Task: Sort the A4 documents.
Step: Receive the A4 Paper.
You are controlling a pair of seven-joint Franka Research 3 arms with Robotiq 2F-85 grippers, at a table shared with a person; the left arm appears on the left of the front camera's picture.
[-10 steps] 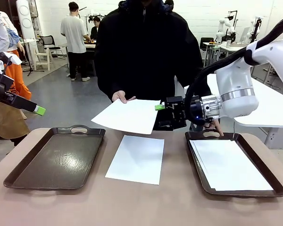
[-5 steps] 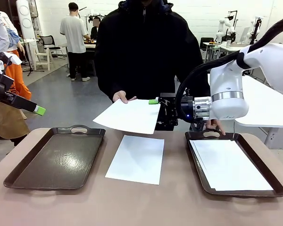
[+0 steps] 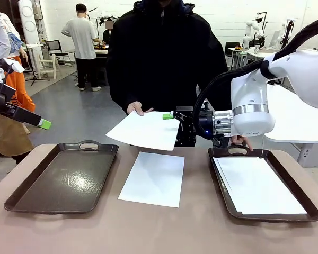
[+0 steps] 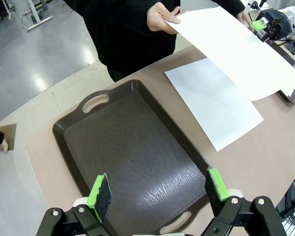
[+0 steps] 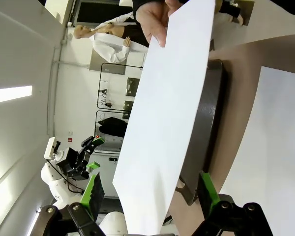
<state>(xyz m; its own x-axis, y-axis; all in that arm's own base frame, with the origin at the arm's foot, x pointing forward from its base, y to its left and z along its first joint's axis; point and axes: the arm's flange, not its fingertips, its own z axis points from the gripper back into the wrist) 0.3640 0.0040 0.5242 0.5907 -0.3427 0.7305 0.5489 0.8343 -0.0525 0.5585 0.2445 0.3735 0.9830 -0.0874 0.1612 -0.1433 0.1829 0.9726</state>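
Note:
A person's hand (image 3: 138, 109) holds one A4 document (image 3: 146, 129) in the air over the table's far edge. My right gripper (image 3: 172, 120) is open at that sheet's right edge. In the right wrist view the held sheet (image 5: 167, 113) runs down between the green fingers of this gripper (image 5: 150, 189). A second sheet (image 3: 153, 178) lies flat on the table's middle. More sheets (image 3: 257, 185) lie in the right tray (image 3: 307, 203). My left gripper (image 3: 42, 124) hangs open at the far left. The left wrist view has it (image 4: 160, 189) above the empty left tray (image 4: 132, 157).
The left tray (image 3: 63, 177) is dark and bare. The person's other hand (image 3: 241, 142) rests at the right tray's far handle. The person stands close against the far edge. Other people and tables are farther back.
My right arm has moved left toward the held sheet, so its fingers now straddle the sheet's edge. The left arm and the flat sheets have not moved.

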